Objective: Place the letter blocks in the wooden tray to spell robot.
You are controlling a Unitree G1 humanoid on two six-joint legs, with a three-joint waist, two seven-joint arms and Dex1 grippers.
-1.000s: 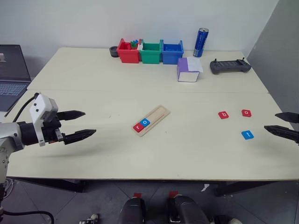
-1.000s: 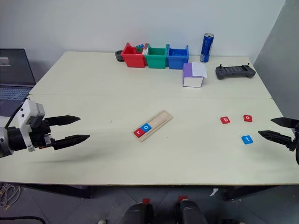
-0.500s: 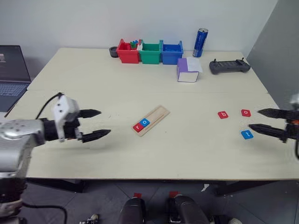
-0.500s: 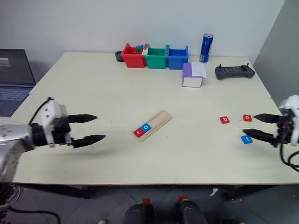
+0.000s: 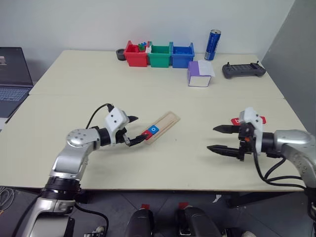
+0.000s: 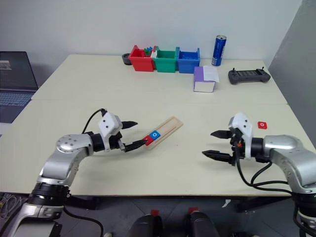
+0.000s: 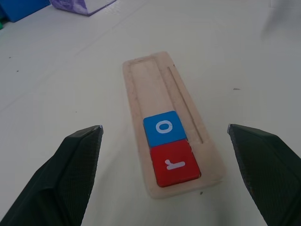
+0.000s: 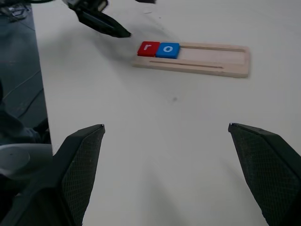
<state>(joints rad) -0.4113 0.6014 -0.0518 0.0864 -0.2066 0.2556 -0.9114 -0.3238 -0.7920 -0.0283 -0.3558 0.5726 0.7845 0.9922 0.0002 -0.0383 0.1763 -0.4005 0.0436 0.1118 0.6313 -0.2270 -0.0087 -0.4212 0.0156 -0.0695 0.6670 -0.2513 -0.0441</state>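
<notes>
beside the wooden tray (image 5: pixel 159 127)'s near end, left fingers (image 5: pixel 134 130) spread empty; right fingers (image 5: pixel 220 138) spread empty, well apart.

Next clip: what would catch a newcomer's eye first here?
Mid-table, the wooden tray lies at an angle with a red r block and a blue o block at its near end, the rest of its groove bare. The open left gripper points at that end, and the open right gripper hangs over bare table to the right. A red o block lies beyond the right arm.
</notes>
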